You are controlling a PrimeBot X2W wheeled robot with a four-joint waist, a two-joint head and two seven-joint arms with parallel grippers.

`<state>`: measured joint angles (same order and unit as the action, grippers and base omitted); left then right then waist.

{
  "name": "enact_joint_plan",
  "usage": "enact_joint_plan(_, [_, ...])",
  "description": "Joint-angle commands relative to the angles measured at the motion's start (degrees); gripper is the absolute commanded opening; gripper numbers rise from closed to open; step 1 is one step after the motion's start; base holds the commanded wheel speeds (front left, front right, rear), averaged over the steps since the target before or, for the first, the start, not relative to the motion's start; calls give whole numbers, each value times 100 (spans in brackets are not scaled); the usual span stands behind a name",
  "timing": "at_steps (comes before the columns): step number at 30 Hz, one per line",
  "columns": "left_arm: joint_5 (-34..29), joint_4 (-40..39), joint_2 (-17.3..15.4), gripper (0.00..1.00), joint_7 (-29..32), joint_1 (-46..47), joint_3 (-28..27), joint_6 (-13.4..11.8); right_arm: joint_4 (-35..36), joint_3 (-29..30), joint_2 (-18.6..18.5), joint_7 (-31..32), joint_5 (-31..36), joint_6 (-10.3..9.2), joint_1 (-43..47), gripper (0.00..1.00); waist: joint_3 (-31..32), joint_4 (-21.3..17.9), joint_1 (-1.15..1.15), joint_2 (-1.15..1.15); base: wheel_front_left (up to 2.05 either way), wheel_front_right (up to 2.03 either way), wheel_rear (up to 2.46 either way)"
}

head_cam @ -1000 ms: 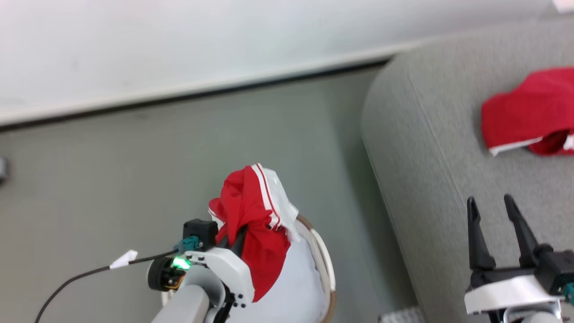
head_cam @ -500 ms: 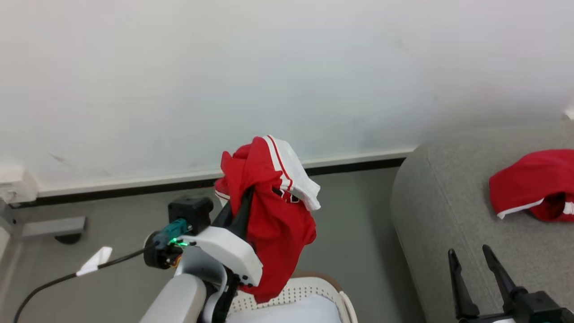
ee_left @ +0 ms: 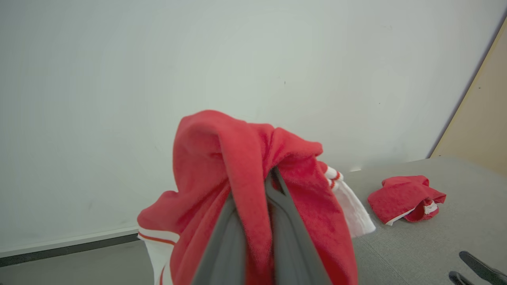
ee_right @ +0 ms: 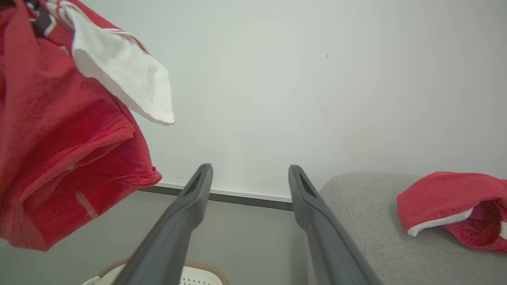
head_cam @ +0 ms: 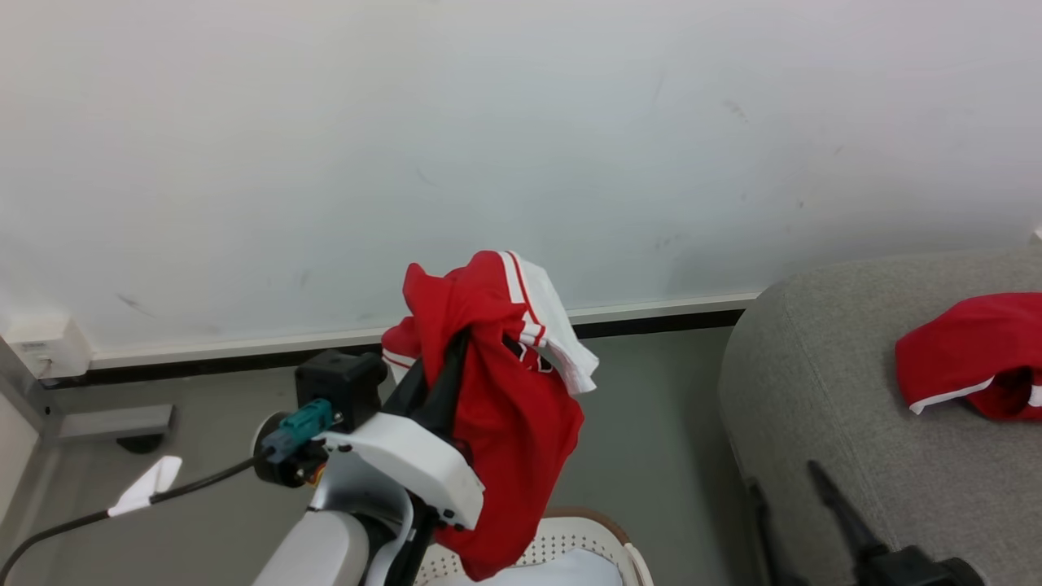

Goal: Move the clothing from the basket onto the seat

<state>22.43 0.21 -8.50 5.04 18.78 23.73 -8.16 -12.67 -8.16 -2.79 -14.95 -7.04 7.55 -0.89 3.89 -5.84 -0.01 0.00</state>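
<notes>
Since a second back, the head camera's been tilted up so more wall [head_cam: 488,122] is taken in, and the red garment [head_cam: 505,407] looks to have been raised higher over the basket [head_cam: 601,518]. Its lowest fold is now hung above the basket's opening. It's pinched in the left gripper [head_cam: 456,354], whose jaws are clamped tight on a bunched fold near the top, with the white sleeve [head_cam: 562,342] flopped off to one side. The right gripper [ee_right: 250,168] is held with jaws spread wide and nothing between them, low beside the seat [head_cam: 814,391]. A second red garment [head_cam: 969,350] is already laid on the seat, well apart from the held one.

Handling-wise, light, floppy cloth with no stiffness is to be expected, so swinging and trailing should be counted on during the carry. The knit probably won't be lost from a tight pinch, though a single thin layer might be. A thick gathered fold, like the one gripped now, is judged the best hold. Loose sleeve or hem could get snagged on the basket rim.
</notes>
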Motion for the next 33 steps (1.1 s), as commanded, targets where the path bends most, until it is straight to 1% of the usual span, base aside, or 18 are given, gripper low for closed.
enact_joint_plan(1, [-52, -47, -13, 0, 8, -22, 5, -13, 37, -136, -34, -13, -22, -13, 65, 100, -6, 10, 1, 0, 0, 0, 0])
enact_joint_plan(6, [-62, -163, 28, 0, 47, 68, 77, -27, 161, -1248, -295, 194, -360, -13, -299, 100, -45, 33, 1, 0, 0, 0, 0])
enact_joint_plan(9, [-65, -188, 59, 0, 62, 97, 142, -8, 180, -1791, -410, 339, -648, -13, -583, 100, -75, 44, 1, 0, 0, 0, 0])
enact_joint_plan(14, [-64, -149, 128, 0, 64, 180, 269, 43, -59, -2549, -393, 475, -1027, -13, -1232, 100, -123, 105, 1, 0, 0, 0, 0])
enact_joint_plan(18, [-65, -74, 196, 0, 44, 246, 391, 79, -495, -2996, -306, 508, -1243, -13, -1771, 100, -119, 168, 1, 0, 0, 0, 0])
enact_joint_plan(22, [-7, -16, 269, 0, 45, 305, 518, 123, -1064, -3294, -143, 472, -1461, -13, -2267, 100, -106, 220, 1, 0, 0, 0, 0])
enact_joint_plan(27, [82, 47, 345, 0, 30, 353, 645, 157, -1735, -3724, -19, 336, -2081, -14, -2805, 100, -85, 255, 1, 0, 0, 0, 0])
enact_joint_plan(28, [102, 60, 355, 0, 28, 353, 671, 165, -1850, -3788, -10, 288, -2203, -13, -2894, 89, -81, 264, 1, 0, 0, 0, 0])
enact_joint_plan(29, [114, 74, 363, 0, 25, 361, 689, 166, -1960, -3860, -4, 242, -2318, -13, -2980, 29, -78, 272, 1, 0, 0, 0, 0])
enact_joint_plan(30, [124, 89, 370, 0, 14, 368, 704, 167, -2034, -3933, -1, 195, -2425, -13, -3049, 0, -77, 279, 1, 0, 0, 0, 0])
enact_joint_plan(33, [136, 134, 372, 0, -8, 374, 714, 161, -2165, -4149, 2, 99, -2732, -14, -3226, 0, -71, 295, 1, 0, 0, 0, 0])
